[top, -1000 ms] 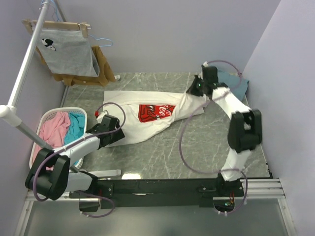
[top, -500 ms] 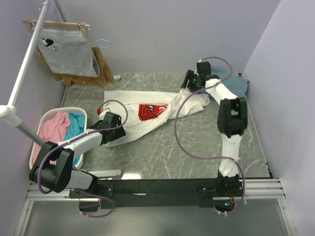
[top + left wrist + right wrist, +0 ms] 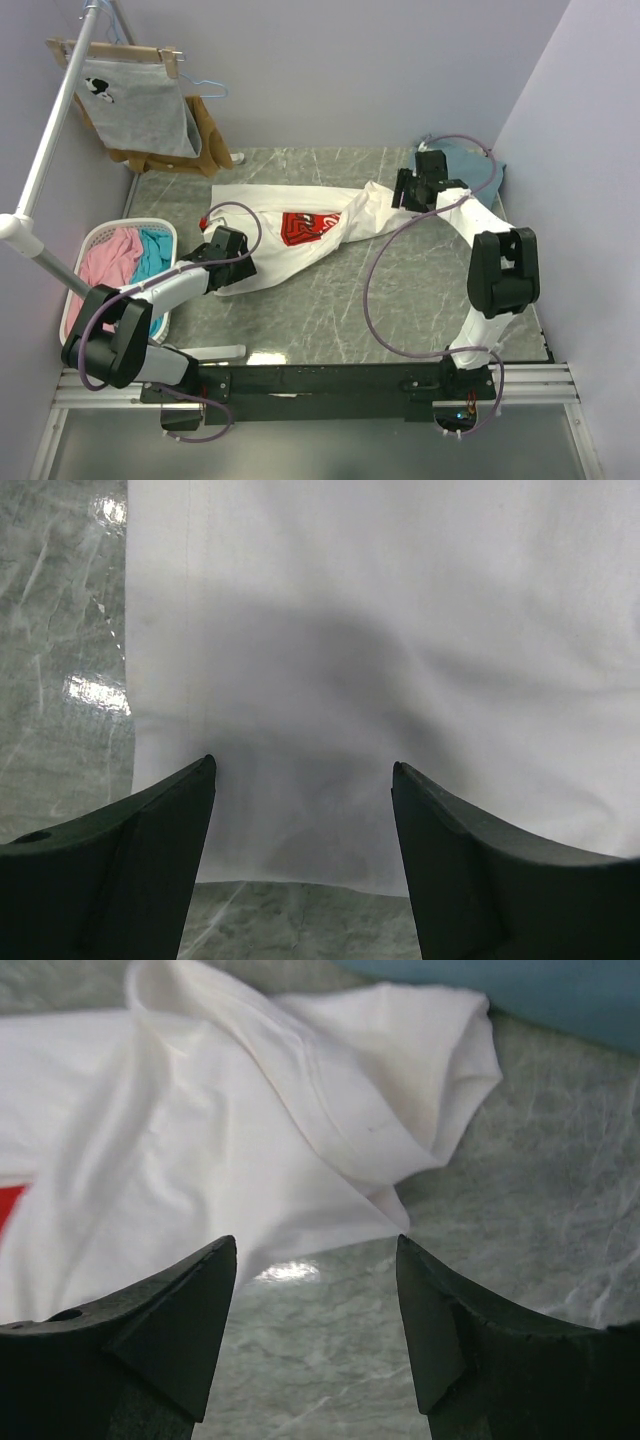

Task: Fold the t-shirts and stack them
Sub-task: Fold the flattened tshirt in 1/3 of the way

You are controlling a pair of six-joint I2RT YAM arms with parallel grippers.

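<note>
The white t-shirt (image 3: 300, 235) with a red chest logo (image 3: 305, 228) lies spread across the marble table (image 3: 400, 300). Its right side is bunched and partly turned inward near my right gripper (image 3: 403, 190). In the right wrist view that gripper (image 3: 316, 1242) is open over bare table, just short of the crumpled white sleeve (image 3: 390, 1100). My left gripper (image 3: 235, 268) is open at the shirt's near-left hem. In its own view (image 3: 303, 770) white cloth (image 3: 400, 630) lies flat ahead of the fingers. The teal-blue t-shirt (image 3: 470, 160) lies at the back right corner and shows again (image 3: 520, 990).
A white laundry basket (image 3: 105, 235) holding pink and teal cloth stands off the table's left edge. A rack pole (image 3: 50, 140) carries a grey shirt (image 3: 140, 115) and a brown garment (image 3: 205, 130) on hangers at the back left. Walls close in behind and on the right.
My right gripper carried the shirt's right side leftward, opened and let it go, then drew back to the right. The sleeve now lies bunched. The left arm barely shifted.
</note>
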